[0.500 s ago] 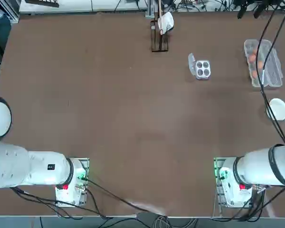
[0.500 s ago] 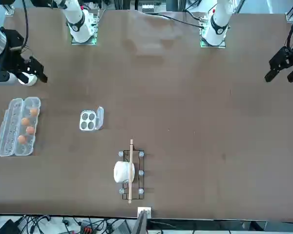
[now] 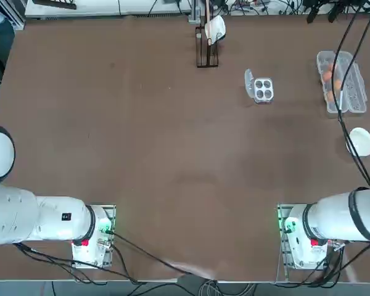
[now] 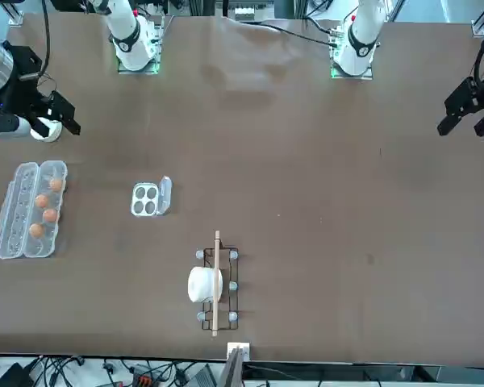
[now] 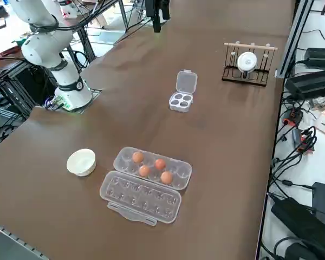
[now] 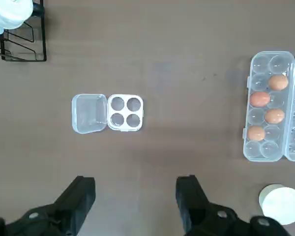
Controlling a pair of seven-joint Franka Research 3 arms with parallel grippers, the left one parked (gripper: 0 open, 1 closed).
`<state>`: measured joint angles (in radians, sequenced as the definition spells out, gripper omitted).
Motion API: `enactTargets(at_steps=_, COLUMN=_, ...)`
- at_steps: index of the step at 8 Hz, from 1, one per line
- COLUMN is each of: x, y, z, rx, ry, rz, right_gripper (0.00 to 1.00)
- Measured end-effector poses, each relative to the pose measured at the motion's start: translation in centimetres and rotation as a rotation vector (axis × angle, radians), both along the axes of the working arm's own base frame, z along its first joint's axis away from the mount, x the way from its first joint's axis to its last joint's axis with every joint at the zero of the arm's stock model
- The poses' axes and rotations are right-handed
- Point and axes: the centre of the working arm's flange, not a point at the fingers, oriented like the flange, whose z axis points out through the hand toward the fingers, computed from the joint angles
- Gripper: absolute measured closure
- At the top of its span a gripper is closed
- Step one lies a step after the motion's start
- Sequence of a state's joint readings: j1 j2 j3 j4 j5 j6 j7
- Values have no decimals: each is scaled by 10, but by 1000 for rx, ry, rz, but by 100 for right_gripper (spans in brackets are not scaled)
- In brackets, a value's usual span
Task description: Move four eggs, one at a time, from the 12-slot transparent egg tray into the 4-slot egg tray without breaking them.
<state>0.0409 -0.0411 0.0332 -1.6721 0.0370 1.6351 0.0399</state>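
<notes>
Brown table [image 3: 142,135]: four eggs [image 6: 265,116] sit in long tray [image 6: 256,150]; small tray [image 6: 125,112] empty; gripper [image 6: 135,189] spread wide, holding nothing.

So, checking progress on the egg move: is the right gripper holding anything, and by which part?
Nothing. The right gripper hangs open above the table, all four eggs untouched.

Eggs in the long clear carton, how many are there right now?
4. All sit in the 12-slot transparent egg tray, staggered across its two rows: eggs at and. The 4-slot egg tray is empty; no eggs appear hidden.
</notes>
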Motion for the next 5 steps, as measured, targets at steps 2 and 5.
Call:
enactTargets(at_steps=2, x=3, y=0, z=-5, rx=-1, ry=11, rz=0, right_gripper=0)
enactTargets(at_steps=5, x=1, y=-2, z=-13, rx=-24, ry=57, rz=46, right_gripper=0)
